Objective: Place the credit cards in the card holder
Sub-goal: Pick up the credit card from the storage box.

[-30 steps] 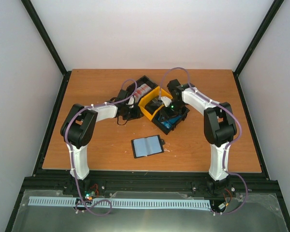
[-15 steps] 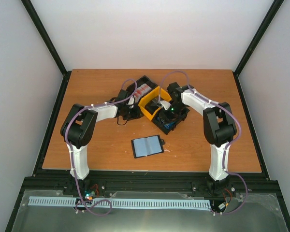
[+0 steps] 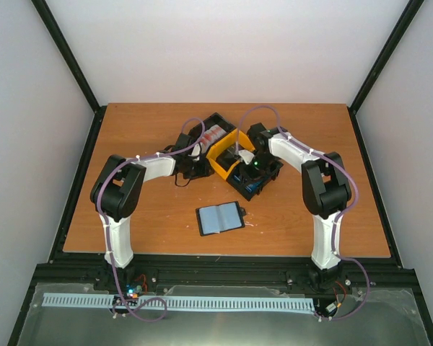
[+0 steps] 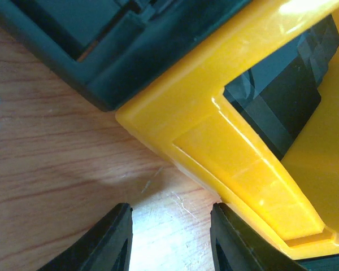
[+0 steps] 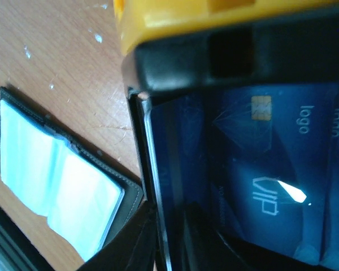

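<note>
The card holder [image 3: 220,218] lies open on the table, its pale clear pockets facing up; the right wrist view shows it [image 5: 56,164] beside the bin. Several blue credit cards [image 5: 260,169] lie in the right black bin [image 3: 268,175]. My right gripper [image 5: 170,237] reaches into that bin by its near wall, its fingers drawn in on the raised edge of one blue card [image 5: 158,186]. My left gripper [image 4: 170,237] hovers open over bare wood next to the yellow bin's corner [image 4: 243,158], with nothing between its fingers.
The joined black-yellow-black bins [image 3: 222,157] sit diagonally mid-table. The left black bin [image 3: 211,135] holds red-and-white cards. Both arms crowd around the bins. The wooden table [image 3: 130,216] is fenced by black frame rails.
My right gripper's jaws have narrowed around the blue card's edge, and the arm has shifted slightly left in the bin. The left arm and the card holder have not moved.
</note>
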`<state>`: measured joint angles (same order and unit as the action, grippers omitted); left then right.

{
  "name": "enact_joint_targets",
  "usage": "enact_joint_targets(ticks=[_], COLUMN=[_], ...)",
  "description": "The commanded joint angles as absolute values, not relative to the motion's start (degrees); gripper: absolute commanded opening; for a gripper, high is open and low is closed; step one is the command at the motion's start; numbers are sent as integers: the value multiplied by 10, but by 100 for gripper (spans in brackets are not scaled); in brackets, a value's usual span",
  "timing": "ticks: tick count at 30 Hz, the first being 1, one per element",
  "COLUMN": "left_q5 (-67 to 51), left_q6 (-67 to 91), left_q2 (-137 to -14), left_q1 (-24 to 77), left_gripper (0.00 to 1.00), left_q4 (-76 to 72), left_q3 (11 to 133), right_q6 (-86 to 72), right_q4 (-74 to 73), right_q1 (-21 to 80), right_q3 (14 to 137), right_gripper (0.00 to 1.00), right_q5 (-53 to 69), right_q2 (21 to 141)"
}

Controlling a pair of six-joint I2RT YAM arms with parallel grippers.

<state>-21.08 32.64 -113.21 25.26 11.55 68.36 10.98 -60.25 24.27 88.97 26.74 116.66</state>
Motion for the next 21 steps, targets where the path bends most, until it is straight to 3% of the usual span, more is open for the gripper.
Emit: enact_joint_targets(ticks=[1, 4, 21], left_q5=[-213, -212, -215], left_q6=[330, 330, 333], left_q2=[-1136, -1132, -1075], left_q1=[259, 259, 259], left_gripper=[40, 40, 47], left_q4=[97, 97, 74], left_q3=[703, 701, 664], right_q6=[102, 97, 60], right_q4=[-599, -597, -571], right_q1=[247, 248, 223], right_q3=[916, 918, 890], right_gripper=[11, 6, 3], right_q5=[237, 226, 193], right_q2=[1181, 1169, 1071])
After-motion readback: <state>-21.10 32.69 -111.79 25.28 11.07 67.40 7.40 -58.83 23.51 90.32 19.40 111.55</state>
